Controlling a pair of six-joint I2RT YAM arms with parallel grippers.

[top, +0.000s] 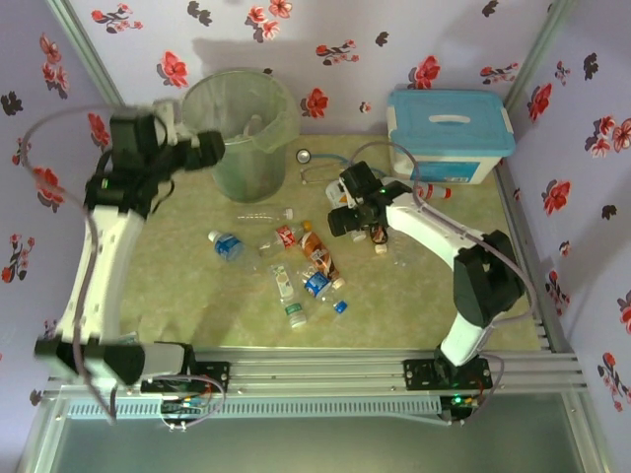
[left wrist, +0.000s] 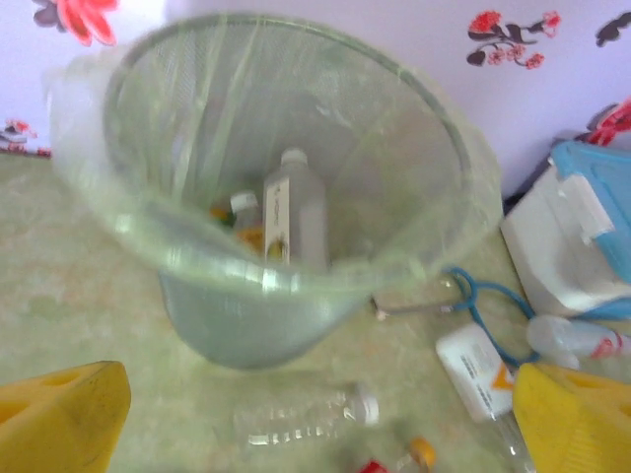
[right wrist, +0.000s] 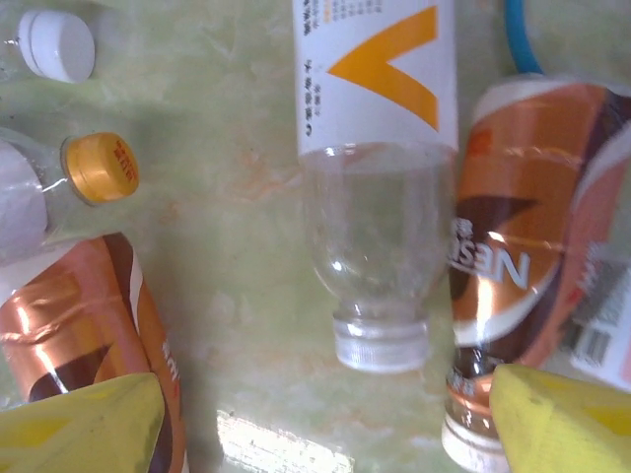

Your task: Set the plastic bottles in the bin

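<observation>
Hovering over white-labelled bottle point(right wrist: 375, 148), right end effector point(right wrist: 325, 419), jaws spread wide

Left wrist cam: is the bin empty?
No: a white-capped bottle stands leaning inside the bin, against its bag-lined wall.

Translucent plastic bin point(left wrist: 242, 330), seemingly glossy clear bottle point(right wrist: 375, 232)

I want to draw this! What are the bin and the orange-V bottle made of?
Bin: probably thin greenish plastic, matte and see-through; its wall lets light through. A filmy clear bag lines it, crinkled over the rim. Bottle: probably clear glossy plastic; the table shows through it. Its label looks like printed white film.
</observation>
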